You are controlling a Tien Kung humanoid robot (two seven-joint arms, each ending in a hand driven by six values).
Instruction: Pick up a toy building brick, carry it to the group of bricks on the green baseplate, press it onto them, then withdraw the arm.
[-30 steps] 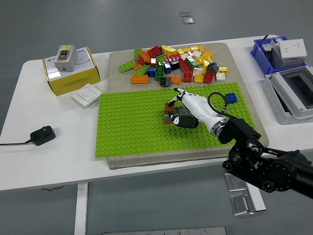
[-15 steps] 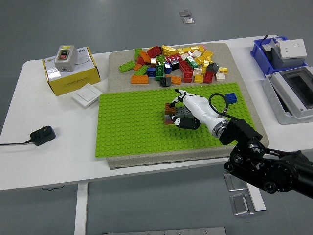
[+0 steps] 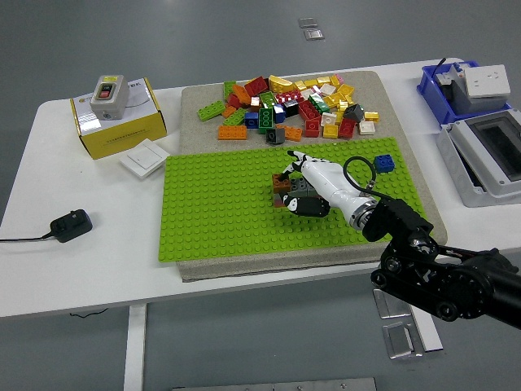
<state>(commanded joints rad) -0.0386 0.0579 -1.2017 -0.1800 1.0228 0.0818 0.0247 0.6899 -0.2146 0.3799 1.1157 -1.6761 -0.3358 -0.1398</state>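
So the right hand [image 3: 308,181] comes in from the lower right on its black arm and sits over the middle of the green baseplate [image 3: 220,216], white fingers [image 3: 295,156] curled down around a small cluster of bricks [image 3: 286,189] stuck on the plate, looks like brown/orange and grey ones with a dark piece underneath. Honestly can't tell if it's properly gripping a single brick or just pressing on the whole clump, the palm covers most of it. A lone blue brick [image 3: 384,163] sits on the plate's far right corner, well apart from the hand. The loose pile of bricks [image 3: 293,106], red, yellow, green, orange, white, is spread on the beige mat [image 3: 203,102] just beyond the baseplate's far edge. Off to the left on the white table [image 3: 49,277] there's a yellow box [image 3: 118,122] with a grey switch unit [image 3: 107,89] on top, a white wall switch plate [image 3: 146,157] beside it, and a black power adapter [image 3: 70,224] nearer the front edge. Blue bin [image 3: 431,85] and a grey enclosure [image 3: 488,155] on the far right
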